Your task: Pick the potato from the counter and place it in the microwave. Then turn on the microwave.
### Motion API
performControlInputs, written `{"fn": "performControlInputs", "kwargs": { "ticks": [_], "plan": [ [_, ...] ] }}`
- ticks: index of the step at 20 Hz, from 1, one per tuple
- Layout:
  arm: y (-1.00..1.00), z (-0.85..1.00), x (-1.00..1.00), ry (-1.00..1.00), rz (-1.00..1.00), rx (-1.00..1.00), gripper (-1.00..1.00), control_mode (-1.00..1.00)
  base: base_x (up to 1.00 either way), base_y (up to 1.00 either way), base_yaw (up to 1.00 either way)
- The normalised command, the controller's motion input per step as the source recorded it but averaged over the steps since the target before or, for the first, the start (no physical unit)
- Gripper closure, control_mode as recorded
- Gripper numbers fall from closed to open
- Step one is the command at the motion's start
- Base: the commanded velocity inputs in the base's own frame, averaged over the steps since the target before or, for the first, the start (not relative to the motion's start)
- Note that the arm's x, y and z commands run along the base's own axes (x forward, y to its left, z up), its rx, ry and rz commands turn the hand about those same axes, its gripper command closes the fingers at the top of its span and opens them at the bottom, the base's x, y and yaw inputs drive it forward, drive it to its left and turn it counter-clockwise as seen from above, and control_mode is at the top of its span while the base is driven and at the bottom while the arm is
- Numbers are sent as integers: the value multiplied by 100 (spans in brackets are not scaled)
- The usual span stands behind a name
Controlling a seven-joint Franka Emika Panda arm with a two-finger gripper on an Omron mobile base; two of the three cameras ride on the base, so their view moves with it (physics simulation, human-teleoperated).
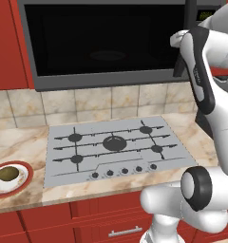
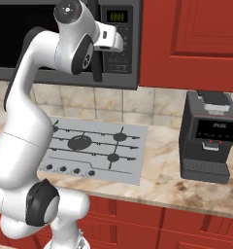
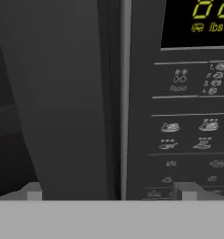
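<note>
A white cup with dark contents stands on a white red-rimmed plate (image 1: 23, 179) at the left end of the counter (image 1: 21, 142). Above the cooktop hangs the microwave (image 1: 106, 42), its black glass door looking shut. My gripper (image 1: 179, 42) is raised to the microwave's right side, far from the cup. In the hand view the gripper (image 3: 109, 191) stands open with nothing held. The vertical bar handle (image 3: 72, 93) runs between its fingertips (image 3: 32, 191), and the keypad (image 3: 188, 130) with its lit display is just to the right. From the right base view the gripper (image 2: 103, 46) sits against the handle (image 2: 96, 68).
A grey gas cooktop (image 1: 116, 142) fills the middle of the counter below the microwave. A black appliance with a slotted front (image 2: 208, 138) stands on the counter (image 2: 162, 170) at the right. Red cabinets run above and below.
</note>
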Motion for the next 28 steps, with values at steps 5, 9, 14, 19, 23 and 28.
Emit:
{"fn": "performControlInputs", "kwargs": {
  "ticks": [5,9,14,19,23,28],
  "plan": [
    [0,0,30,0,0,3,-100,-100,0,0,0],
    [1,0,35,0,0,1,100,-100,0,0,0],
    [26,0,16,0,0,5,100,-100,0,0,0],
    [60,0,2,0,0,2,100,-100,0,0,0],
    [64,2,-26,0,-3,0,100,-100,0,0,0],
    [45,7,-82,-1,-5,0,100,-100,0,0,0]
  ]
}}
